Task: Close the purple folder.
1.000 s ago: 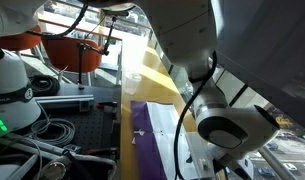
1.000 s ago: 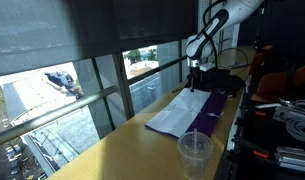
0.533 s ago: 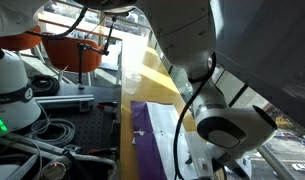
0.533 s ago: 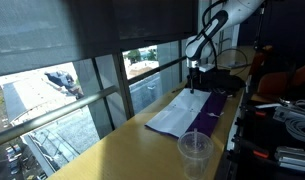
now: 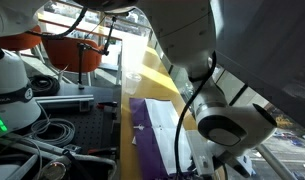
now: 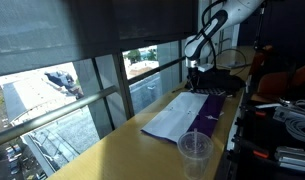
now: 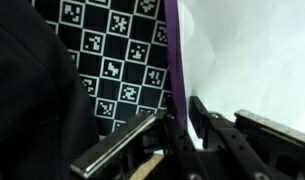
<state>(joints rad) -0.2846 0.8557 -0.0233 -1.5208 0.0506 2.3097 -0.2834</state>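
At the table's [image 6: 110,150] far edge, the fingers [image 7: 200,122] are closing on the purple folder's [image 6: 214,108] cover, ready to swing it shut.

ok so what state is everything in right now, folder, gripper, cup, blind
purple folder: open, white sheets exposed
gripper: straddling the folder's purple edge, still closing on it
plastic cup: upright, looks empty
window blind: lowered partway
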